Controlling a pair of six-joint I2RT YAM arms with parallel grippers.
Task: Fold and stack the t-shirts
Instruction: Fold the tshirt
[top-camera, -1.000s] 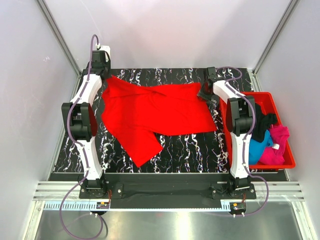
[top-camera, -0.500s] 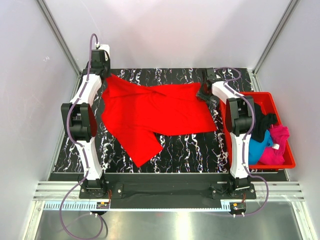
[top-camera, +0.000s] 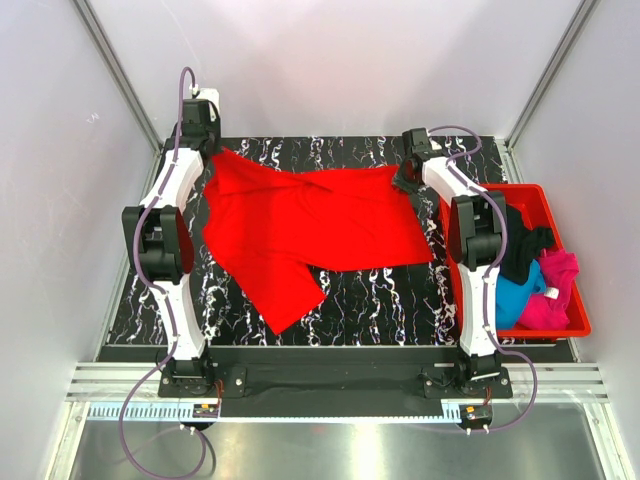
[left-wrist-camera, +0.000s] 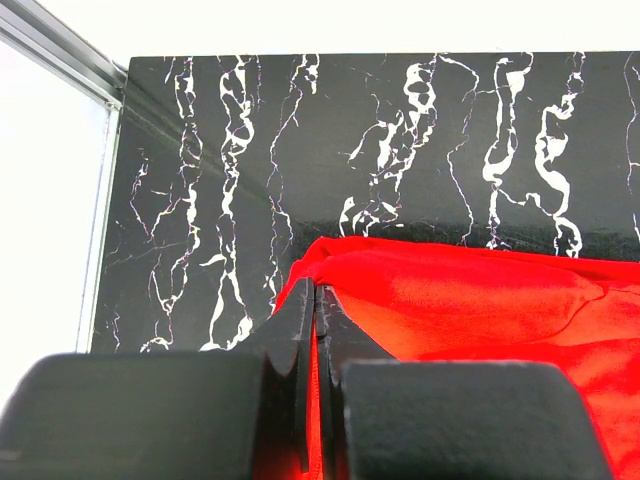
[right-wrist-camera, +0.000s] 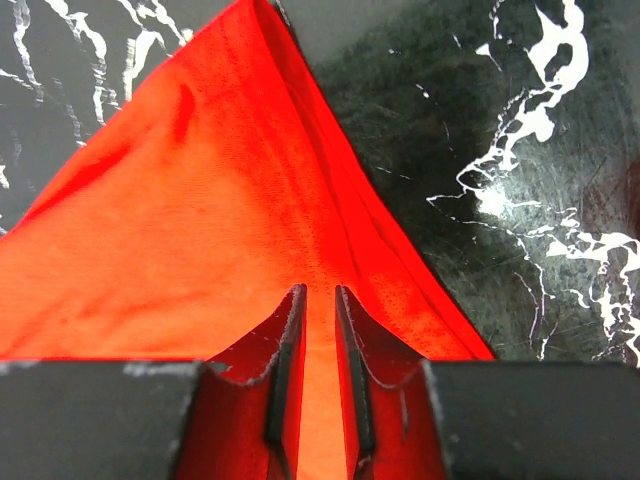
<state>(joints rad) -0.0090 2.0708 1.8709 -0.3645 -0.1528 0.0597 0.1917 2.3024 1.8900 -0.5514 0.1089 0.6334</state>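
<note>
A bright red t-shirt (top-camera: 310, 220) lies spread across the black marbled table, one sleeve trailing toward the near edge. My left gripper (top-camera: 205, 150) is at its far left corner and is shut on the red cloth (left-wrist-camera: 480, 300), a strip of which shows pinched between the jaws (left-wrist-camera: 318, 290). My right gripper (top-camera: 408, 178) hovers at the shirt's far right corner. Its jaws (right-wrist-camera: 312, 290) stand a narrow gap apart, with the red t-shirt (right-wrist-camera: 200, 220) under and between them. Black (top-camera: 525, 250), blue (top-camera: 515, 300) and pink (top-camera: 555, 295) t-shirts lie bunched in the bin.
A rigid red plastic bin (top-camera: 530, 187) stands at the table's right edge beside the right arm. The marbled tabletop (top-camera: 380, 300) shows bare in front of the shirt. White walls and aluminium rails enclose the table on three sides.
The right gripper has shifted a little toward the far edge over the shirt's corner and its jaws have narrowed. The left arm and the shirt have stayed put.
</note>
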